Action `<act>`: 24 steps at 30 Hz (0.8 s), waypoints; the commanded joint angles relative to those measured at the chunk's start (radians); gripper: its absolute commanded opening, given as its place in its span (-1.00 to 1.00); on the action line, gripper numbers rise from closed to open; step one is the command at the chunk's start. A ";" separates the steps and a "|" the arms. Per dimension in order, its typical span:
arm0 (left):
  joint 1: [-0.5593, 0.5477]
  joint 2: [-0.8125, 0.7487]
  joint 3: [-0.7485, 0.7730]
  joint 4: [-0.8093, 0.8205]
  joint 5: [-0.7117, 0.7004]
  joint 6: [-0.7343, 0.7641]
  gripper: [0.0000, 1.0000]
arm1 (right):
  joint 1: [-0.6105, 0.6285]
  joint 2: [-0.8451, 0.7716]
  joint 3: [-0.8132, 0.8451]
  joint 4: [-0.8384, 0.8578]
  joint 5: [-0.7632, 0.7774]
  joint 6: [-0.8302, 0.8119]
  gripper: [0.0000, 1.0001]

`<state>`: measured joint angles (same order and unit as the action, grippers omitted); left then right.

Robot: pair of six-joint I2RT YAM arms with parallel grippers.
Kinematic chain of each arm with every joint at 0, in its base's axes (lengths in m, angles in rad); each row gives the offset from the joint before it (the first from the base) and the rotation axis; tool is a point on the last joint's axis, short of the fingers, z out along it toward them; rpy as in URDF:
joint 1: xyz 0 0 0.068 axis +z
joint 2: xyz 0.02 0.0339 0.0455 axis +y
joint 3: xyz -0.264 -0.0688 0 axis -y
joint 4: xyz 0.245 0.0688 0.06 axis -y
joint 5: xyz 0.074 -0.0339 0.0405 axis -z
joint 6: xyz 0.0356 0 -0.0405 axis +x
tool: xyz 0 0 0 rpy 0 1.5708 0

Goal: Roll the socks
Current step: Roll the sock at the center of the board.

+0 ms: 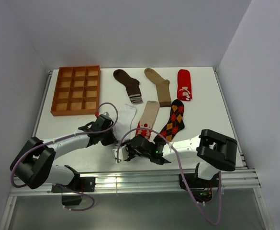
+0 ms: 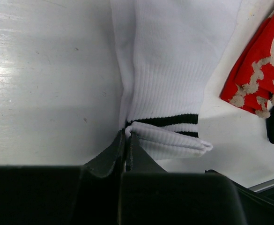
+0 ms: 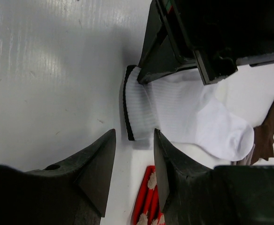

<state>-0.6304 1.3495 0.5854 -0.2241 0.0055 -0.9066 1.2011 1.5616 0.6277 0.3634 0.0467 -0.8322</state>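
left wrist view: the left pincer (image 2: 127, 138) is clamped on the striped cuff of the white sock (image 2: 174, 70), which lies near-middle on the table (image 2: 43, 70). the right pincer (image 3: 134, 159) hangs half open beside the cuff, holding nothing. best to fold the cuff tight, then roll evenly toward the toe.

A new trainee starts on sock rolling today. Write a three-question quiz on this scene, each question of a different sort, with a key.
1. True or false: the left fingers are shut on the cuff of the white striped sock.
2. The gridded tray sits at the table's: A far left; B far right; C near middle.
3. In one word, how do the right fingers stand?
Key: 1 true; 2 A; 3 open.
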 commanded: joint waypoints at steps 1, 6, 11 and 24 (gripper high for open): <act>0.009 0.023 0.013 -0.032 0.013 0.038 -0.99 | 0.023 0.031 0.006 0.092 0.036 -0.051 -0.09; 0.011 0.034 0.014 -0.021 0.022 0.043 -0.99 | 0.037 0.087 0.012 0.121 0.059 -0.096 -0.09; 0.009 0.036 0.019 -0.021 0.025 0.051 -0.99 | 0.037 0.146 0.047 0.123 0.082 -0.107 -0.10; 0.012 0.020 0.025 -0.040 0.031 0.071 -0.99 | 0.017 0.242 0.102 0.135 0.121 -0.108 -0.41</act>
<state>-0.6212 1.3651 0.5968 -0.2245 0.0315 -0.8688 1.2285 1.7866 0.6956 0.4973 0.1635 -0.9436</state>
